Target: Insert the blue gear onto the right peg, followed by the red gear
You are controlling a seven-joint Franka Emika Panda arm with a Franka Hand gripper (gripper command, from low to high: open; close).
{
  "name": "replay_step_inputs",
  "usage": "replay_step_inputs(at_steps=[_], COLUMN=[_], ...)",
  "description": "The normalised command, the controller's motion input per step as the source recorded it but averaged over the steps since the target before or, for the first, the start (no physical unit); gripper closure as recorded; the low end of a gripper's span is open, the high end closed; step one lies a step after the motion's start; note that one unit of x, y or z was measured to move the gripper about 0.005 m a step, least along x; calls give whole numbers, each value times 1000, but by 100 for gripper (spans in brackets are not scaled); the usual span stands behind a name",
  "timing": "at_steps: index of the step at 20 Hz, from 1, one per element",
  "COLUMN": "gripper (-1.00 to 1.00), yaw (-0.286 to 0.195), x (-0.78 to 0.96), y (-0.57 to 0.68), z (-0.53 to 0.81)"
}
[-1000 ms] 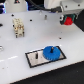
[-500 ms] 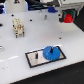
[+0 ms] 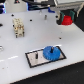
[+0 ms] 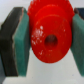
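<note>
I hold the red gear [image 3: 65,20] in my gripper [image 3: 65,21] above the white table [image 3: 15,55] — the blue gear [image 3: 51,52] sits on the black base plate [image 3: 34,57].

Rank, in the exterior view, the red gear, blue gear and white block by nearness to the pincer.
1. red gear, held in the pincer, upper right.
2. blue gear, on the black base plate, lower centre.
3. white block, far left.
</note>
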Motion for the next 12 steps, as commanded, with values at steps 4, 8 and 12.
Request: replay_step_inputs(at_steps=[4, 8, 12], gripper=[100, 100, 100], yaw=[0, 0, 0], x=[760, 743, 660], y=[-275, -272, -268], z=[169, 95, 28])
